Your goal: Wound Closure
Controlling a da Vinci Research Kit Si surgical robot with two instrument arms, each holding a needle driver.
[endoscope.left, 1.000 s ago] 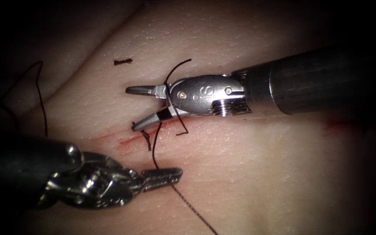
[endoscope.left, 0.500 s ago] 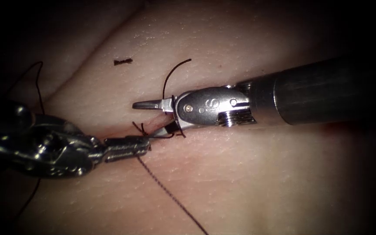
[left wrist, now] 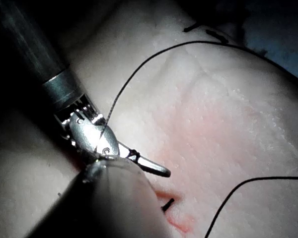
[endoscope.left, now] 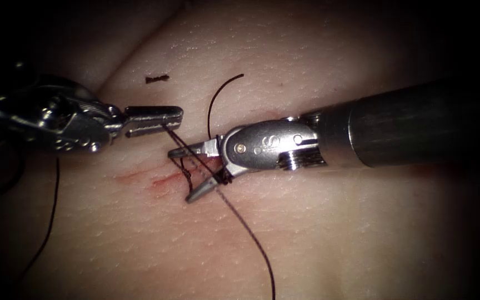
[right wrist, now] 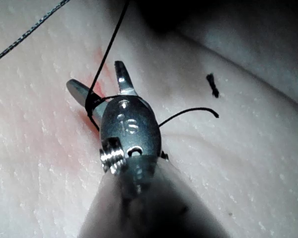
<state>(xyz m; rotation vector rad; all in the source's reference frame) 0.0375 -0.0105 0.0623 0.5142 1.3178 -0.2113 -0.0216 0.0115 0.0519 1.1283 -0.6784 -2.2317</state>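
Moved: your left tool [endoscope.left: 154, 119] went from the cut to its upper left, fingers closed on the thread [endoscope.left: 248, 233].
Right tool [endoscope.left: 195, 172]: fingers wide open across the thread at the knot, gripping nothing.
Needle: at the far left edge, partly in shadow.
Progress: one stitch on the tissue [endoscope.left: 334, 233] looks tied; the tails appear cut short.

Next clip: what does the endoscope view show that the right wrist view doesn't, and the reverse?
The endoscope view adds the left arm's steel needle driver, jaws shut on the thin dark thread. The right wrist view adds a close look at that thread wrapped around the other tool's jaw bases. Both share the right arm's steel needle driver, jaws open and gripping nothing, the red fluid, and a short cut end of thread.
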